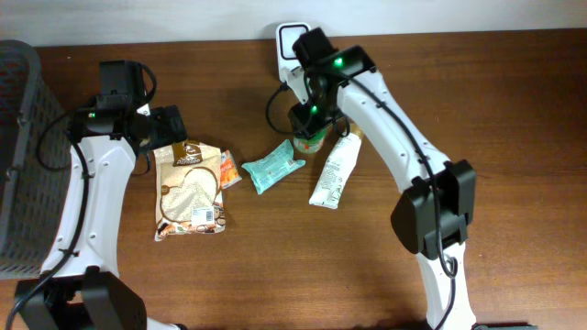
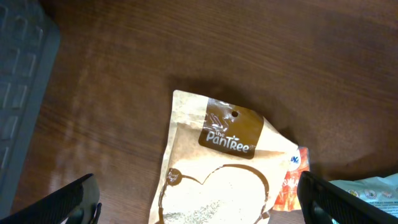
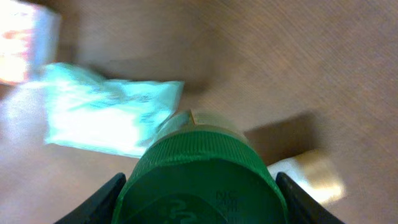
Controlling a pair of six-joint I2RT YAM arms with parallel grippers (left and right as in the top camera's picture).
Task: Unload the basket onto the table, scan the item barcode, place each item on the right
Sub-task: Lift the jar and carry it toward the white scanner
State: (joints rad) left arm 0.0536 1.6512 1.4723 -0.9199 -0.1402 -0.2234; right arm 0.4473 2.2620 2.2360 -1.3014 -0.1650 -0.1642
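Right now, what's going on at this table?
The right gripper brackets a green-lidded jar, jaws at either side of the ribbed lid; a firm grip isn't clear. The left gripper hangs open over the tan PanTree plastic pouch, touching nothing. A teal packet and white tube lie beside the jar.

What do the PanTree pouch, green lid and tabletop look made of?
The PanTree pouch: glossy tan plastic film, crinkled, with a darker brown label. The green lid: likely moulded plastic, ribbed around the edge, raised marks on top. The tabletop: dark wood or wood-look laminate, grain visible, slight sheen.
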